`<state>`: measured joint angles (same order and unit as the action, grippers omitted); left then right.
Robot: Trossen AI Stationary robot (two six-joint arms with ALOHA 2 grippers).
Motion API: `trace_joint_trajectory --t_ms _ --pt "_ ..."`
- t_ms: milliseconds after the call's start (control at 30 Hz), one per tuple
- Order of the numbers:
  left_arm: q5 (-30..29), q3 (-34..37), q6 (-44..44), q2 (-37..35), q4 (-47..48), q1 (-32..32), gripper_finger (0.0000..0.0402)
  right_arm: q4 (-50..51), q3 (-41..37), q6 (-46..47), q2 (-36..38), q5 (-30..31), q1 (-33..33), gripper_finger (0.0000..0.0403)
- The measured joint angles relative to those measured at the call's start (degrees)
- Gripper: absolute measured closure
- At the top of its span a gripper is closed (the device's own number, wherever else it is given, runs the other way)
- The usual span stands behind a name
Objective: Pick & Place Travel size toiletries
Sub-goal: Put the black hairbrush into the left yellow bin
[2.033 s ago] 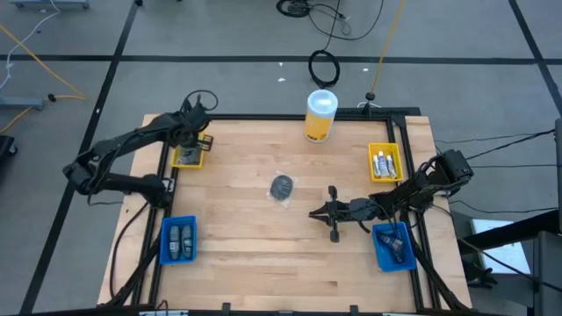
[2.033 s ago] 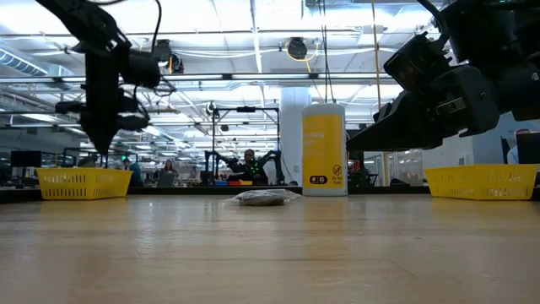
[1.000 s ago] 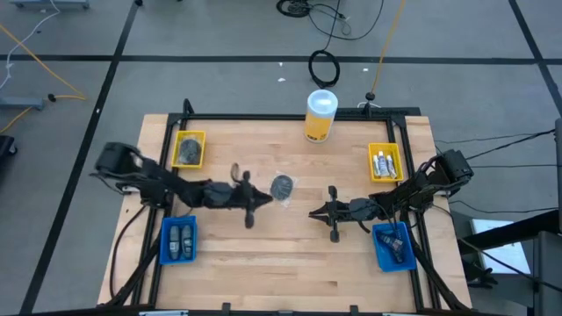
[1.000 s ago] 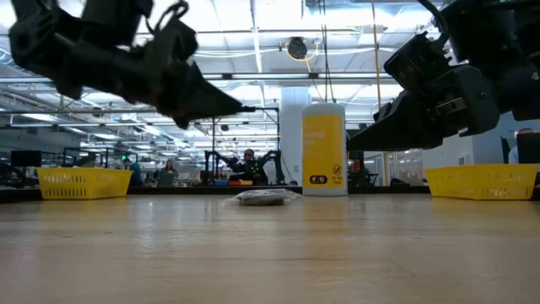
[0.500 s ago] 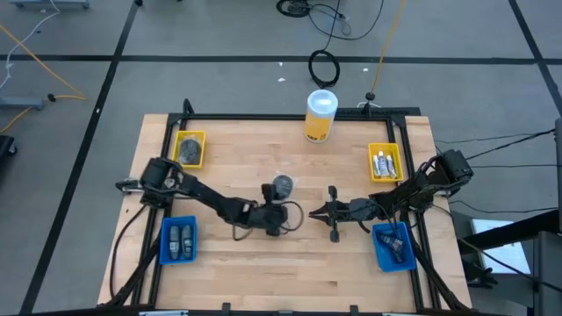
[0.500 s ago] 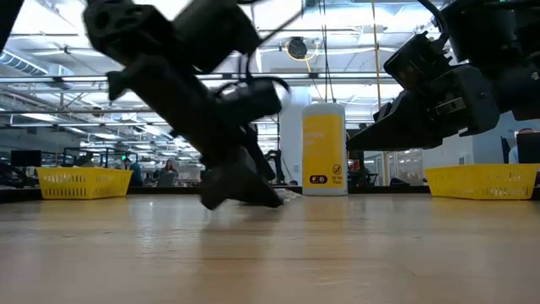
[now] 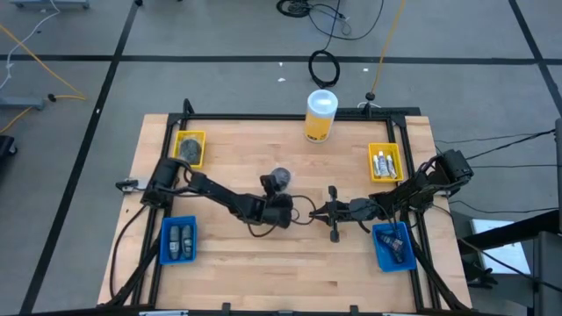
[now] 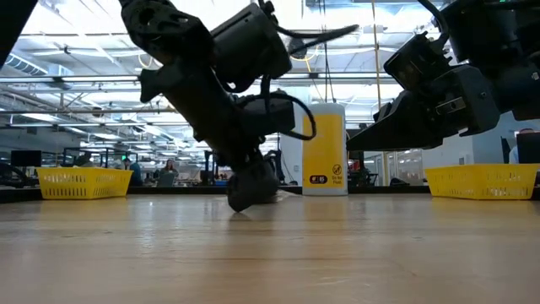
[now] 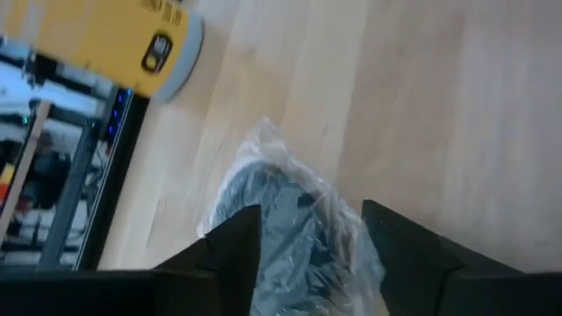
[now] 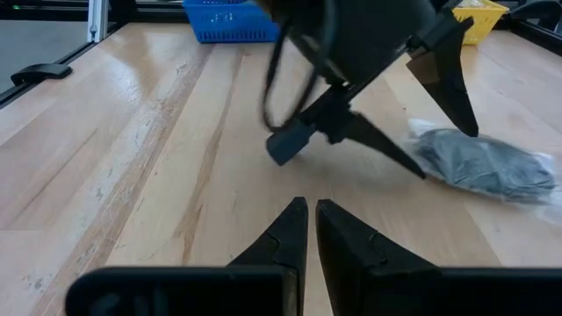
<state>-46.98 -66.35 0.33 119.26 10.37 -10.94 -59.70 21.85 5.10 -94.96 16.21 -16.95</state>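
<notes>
A round dark grey disc in clear wrap [image 7: 280, 178] lies flat on the wooden table's middle. My left gripper [image 7: 279, 187] is down at the table over it, open, with one finger on each side of the disc [image 9: 285, 215]. The right wrist view shows one left finger [image 10: 378, 145] near the disc's [image 10: 483, 162] end and the other above it. My right gripper [image 7: 312, 211] hovers shut, right of the disc and pointing toward the left gripper; nothing is between its fingers [image 10: 312, 206]. My left gripper comes at the wrapped disc from the table's near side, slanting down, with a finger at either edge of the wrap [image 9: 230, 204]. The disc lies flat on the table. I cannot tell whether the fingers touch the wrap.
A large yellow cylinder container [image 7: 320, 116] stands at the far edge. A yellow bin [image 7: 190, 149] far left holds another disc, and a yellow bin [image 7: 385, 162] at the right holds white tubes. Blue bins sit near left [image 7: 178, 240] and near right [image 7: 392, 244].
My left gripper has swung from left of the disc toward the table's right, dropped to the tabletop and come up on the disc from the near side, tilting its fingers from straight down to a slant. The disc lies about where it was.
</notes>
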Motion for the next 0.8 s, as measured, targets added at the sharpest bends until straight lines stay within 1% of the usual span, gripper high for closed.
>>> trace_joint_trajectory --t_ms 133,267,467,633,667,767,800 --pt "0.15 0.02 -3.92 0.0 4.09 0.94 0.0244 0.0 0.0 0.17 0.0 -0.02 0.0 0.0383" --pt "0.45 0.07 -5.68 0.05 6.87 1.97 0.0292 0.0 0.01 0.2 0.0 -0.01 0.0 0.0383" --pt "1.03 0.13 -9.98 0.07 10.89 3.68 0.0388 0.0 0.0 0.22 0.0 -0.03 0.0 0.0383" --pt "1.5 0.21 -11.4 -0.47 11.13 2.33 0.04 0.0 0.01 0.2 0.0 -0.02 0.0 0.0383" --pt "2.74 0.24 -11.43 -0.89 10.64 1.71 0.04 0.0 0.0 0.21 0.0 -0.02 0.0 0.0383" --pt "10.24 0.47 -10.52 -2.92 10.16 -1.2 0.0401 0.0 0.01 0.2 0.0 -0.02 0.0 0.0383" --pt "11.28 0.55 -10.16 -3.65 10.22 -2.22 0.0401 0.0 0.0 0.2 0.0 -0.02 0.0 0.0383"
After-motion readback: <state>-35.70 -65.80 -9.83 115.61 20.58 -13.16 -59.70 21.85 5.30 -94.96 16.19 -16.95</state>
